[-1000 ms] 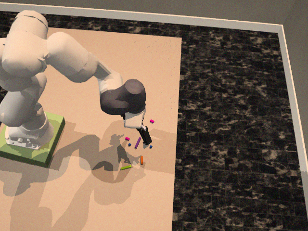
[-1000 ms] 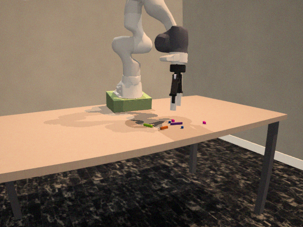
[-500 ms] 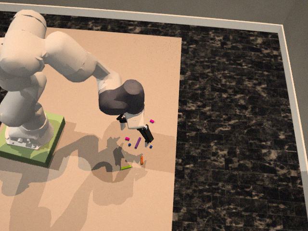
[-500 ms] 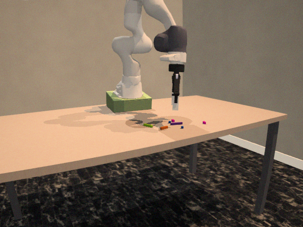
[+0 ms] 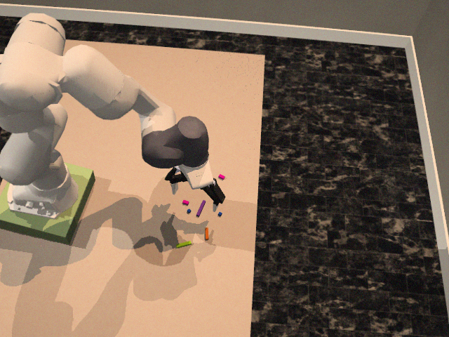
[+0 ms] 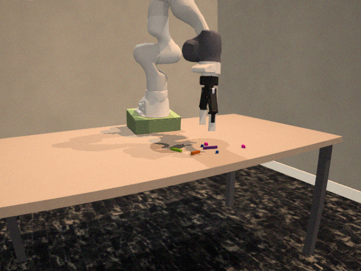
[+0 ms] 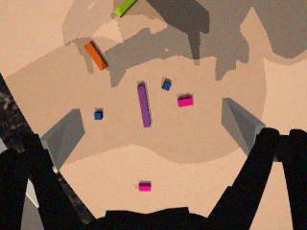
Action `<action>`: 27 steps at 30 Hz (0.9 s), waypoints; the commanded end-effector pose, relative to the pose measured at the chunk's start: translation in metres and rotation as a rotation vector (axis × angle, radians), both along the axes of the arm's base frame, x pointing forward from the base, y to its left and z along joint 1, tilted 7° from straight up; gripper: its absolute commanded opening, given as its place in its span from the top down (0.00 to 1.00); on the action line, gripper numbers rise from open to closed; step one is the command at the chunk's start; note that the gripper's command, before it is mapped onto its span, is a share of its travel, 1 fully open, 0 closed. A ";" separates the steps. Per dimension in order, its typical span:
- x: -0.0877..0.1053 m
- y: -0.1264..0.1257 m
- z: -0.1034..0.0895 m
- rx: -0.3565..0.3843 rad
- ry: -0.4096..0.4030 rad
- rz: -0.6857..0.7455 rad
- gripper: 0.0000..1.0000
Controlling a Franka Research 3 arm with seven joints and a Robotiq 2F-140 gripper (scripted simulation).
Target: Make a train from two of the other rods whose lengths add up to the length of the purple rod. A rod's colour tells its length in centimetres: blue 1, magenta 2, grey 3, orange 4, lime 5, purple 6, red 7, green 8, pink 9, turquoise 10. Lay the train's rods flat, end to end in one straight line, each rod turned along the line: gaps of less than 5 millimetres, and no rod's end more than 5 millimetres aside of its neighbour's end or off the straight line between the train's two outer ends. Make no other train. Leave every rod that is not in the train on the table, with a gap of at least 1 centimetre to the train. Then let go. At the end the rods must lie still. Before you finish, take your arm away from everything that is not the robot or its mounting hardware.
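The purple rod [image 5: 200, 208] lies flat on the table; it also shows in the wrist view [image 7: 144, 105] and in the exterior view [image 6: 210, 147]. Beside it lie two blue rods [image 5: 189, 210] [image 5: 219, 213] and a magenta rod [image 5: 185, 202]. A second magenta rod [image 5: 221, 177] lies apart, further from the others. An orange rod [image 5: 206, 233] and a lime rod [image 5: 184, 244] lie in the arm's shadow. My gripper [image 6: 206, 125] hangs open and empty well above the table, over the purple rod and the second magenta rod [image 7: 145, 186].
The rods lie near the table's edge [image 5: 258, 203], with dark floor beyond. The arm's green base block [image 6: 153, 119] stands at the far side of the table.
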State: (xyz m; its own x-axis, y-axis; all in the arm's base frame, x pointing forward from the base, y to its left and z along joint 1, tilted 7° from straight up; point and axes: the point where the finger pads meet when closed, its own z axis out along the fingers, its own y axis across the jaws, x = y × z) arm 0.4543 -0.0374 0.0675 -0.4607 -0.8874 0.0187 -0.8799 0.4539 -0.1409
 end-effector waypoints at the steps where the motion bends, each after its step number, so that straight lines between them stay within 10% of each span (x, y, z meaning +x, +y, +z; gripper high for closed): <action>1: -0.001 0.000 0.000 0.009 0.012 0.167 0.00; 27: -0.011 -0.002 0.002 -0.031 0.033 0.543 0.00</action>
State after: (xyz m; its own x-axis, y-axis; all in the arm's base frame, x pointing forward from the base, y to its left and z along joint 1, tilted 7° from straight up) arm 0.4450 -0.0399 0.0694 -0.0868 -0.9941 0.0657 -0.9892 0.0782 -0.1240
